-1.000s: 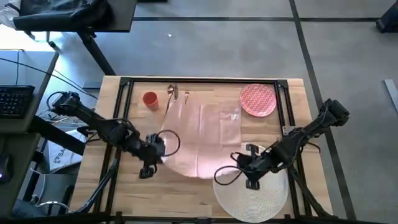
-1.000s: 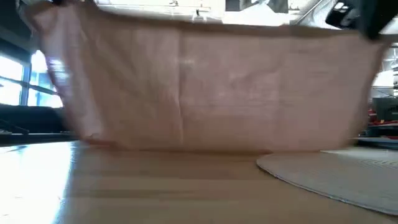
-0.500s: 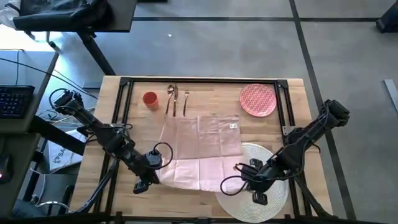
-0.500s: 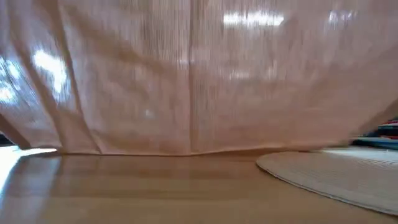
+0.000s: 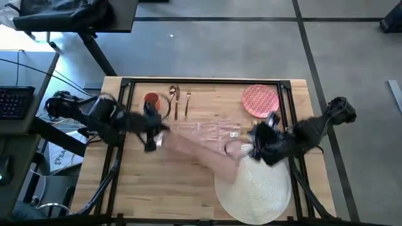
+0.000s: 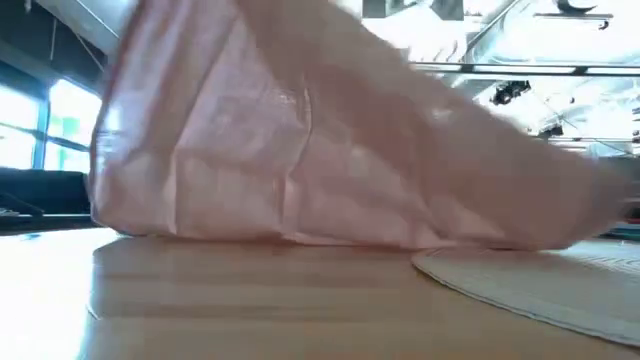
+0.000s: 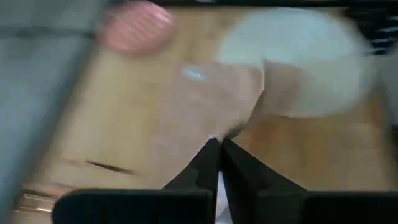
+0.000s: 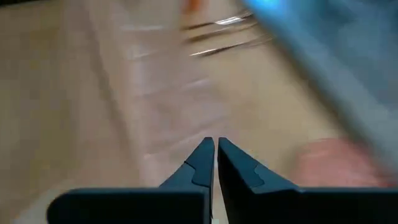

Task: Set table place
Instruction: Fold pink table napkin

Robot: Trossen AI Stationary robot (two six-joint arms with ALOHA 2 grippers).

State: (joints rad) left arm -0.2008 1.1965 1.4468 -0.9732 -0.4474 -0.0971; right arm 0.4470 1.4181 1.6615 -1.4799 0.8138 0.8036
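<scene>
Clearly the napkin (image 5: 204,143) hung stretched between the two grippers, its long axis running across the table (image 5: 188,194) from the left gripper (image 5: 152,135) near the cup (image 5: 151,100) to the right gripper (image 5: 256,145) at the placemat (image 5: 254,191) edge. Each wrist view showed fingers pinched together on a corner. Motion blur smeared the cloth, so how much trailed onto the mat was hard to judge. The plate (image 5: 260,100) and cutlery (image 5: 178,100) lay along the far side.

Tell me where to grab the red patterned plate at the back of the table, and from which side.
Probably its near rim, coming from above on the right arm's side. The plate lies flat on the table, so only its edge offers a pinch. The right gripper is nearest but, like the left gripper, is shut on the napkin.
</scene>
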